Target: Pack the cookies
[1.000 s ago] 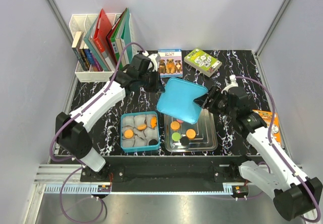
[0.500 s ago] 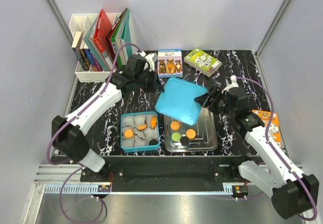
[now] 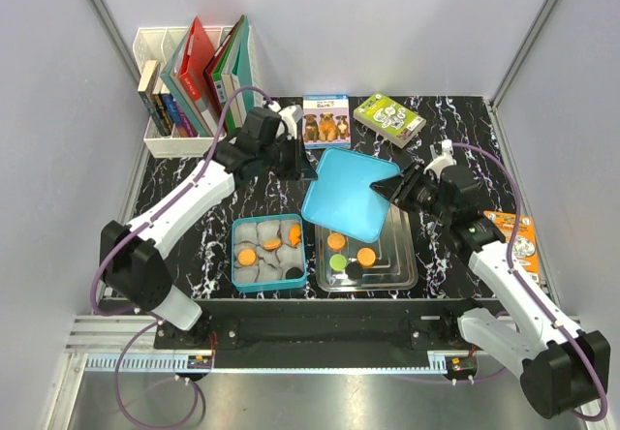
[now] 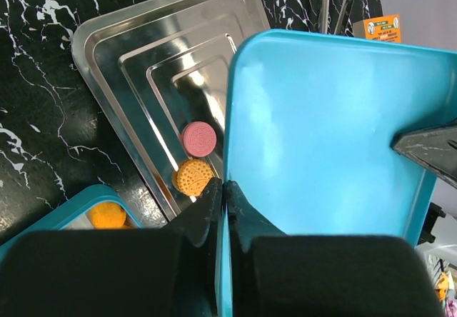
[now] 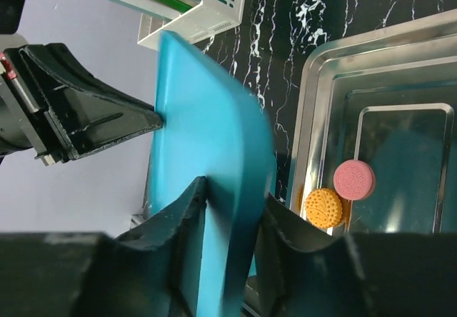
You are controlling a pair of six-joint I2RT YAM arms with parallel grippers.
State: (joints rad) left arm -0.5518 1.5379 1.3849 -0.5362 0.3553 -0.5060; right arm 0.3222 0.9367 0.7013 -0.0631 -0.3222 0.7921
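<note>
A teal lid (image 3: 349, 193) hangs tilted over the metal tray (image 3: 402, 270). My left gripper (image 3: 306, 166) is shut on its far-left edge, seen close in the left wrist view (image 4: 224, 188). My right gripper (image 3: 389, 190) is closing on its right edge (image 5: 232, 195). The tray holds loose cookies: orange (image 3: 366, 256), green (image 3: 336, 241), black (image 3: 355, 269). A pink one (image 4: 199, 138) and an orange one (image 4: 191, 176) lie under the lid. The teal box (image 3: 235, 256) beside the tray holds grey paper cups with orange cookies (image 3: 248, 256) and a black one (image 3: 290, 272).
A white rack of books (image 3: 184, 91) stands at the back left. An animal-picture box (image 3: 326, 120) and a green box (image 3: 388, 118) lie at the back. An orange packet (image 3: 513, 231) lies at the right edge, under my right arm.
The lid has stayed at about the same height and tilt. My left gripper barely moved and my right gripper shifted slightly back and left.
</note>
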